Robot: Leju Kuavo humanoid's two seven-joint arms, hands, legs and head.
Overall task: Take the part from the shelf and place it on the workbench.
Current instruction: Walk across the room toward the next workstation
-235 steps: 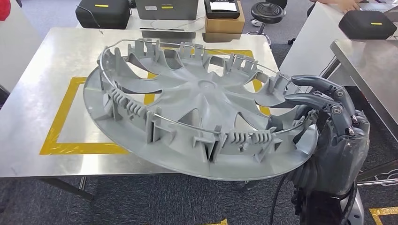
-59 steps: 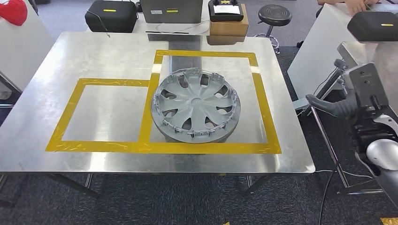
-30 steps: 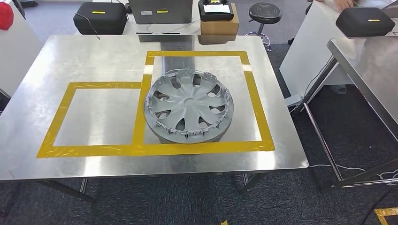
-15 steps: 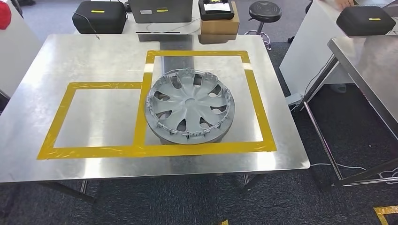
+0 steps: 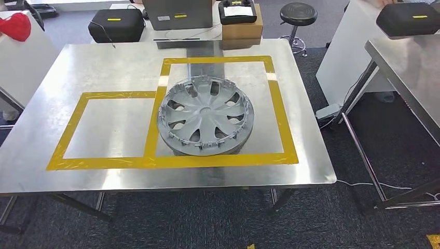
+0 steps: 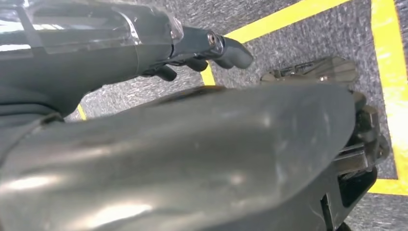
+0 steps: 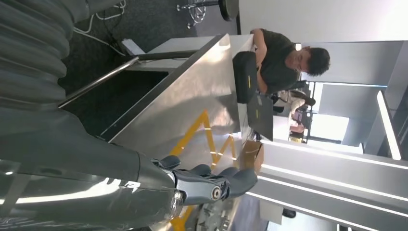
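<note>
The rectangular brushed-metal workbench [image 5: 78,67] carried two adjoining squares marked in yellow tape: a smaller one [image 5: 66,136] toward its left and a larger one [image 5: 283,122] at centre. The round grey plastic wheel cover [image 5: 206,115] lay flat, ribbed inner side up, inside the larger square, near its left tape edge.

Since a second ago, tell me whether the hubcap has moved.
No. The hubcap still overlaps the left strip of the larger tape square; the camera shifted.
</note>
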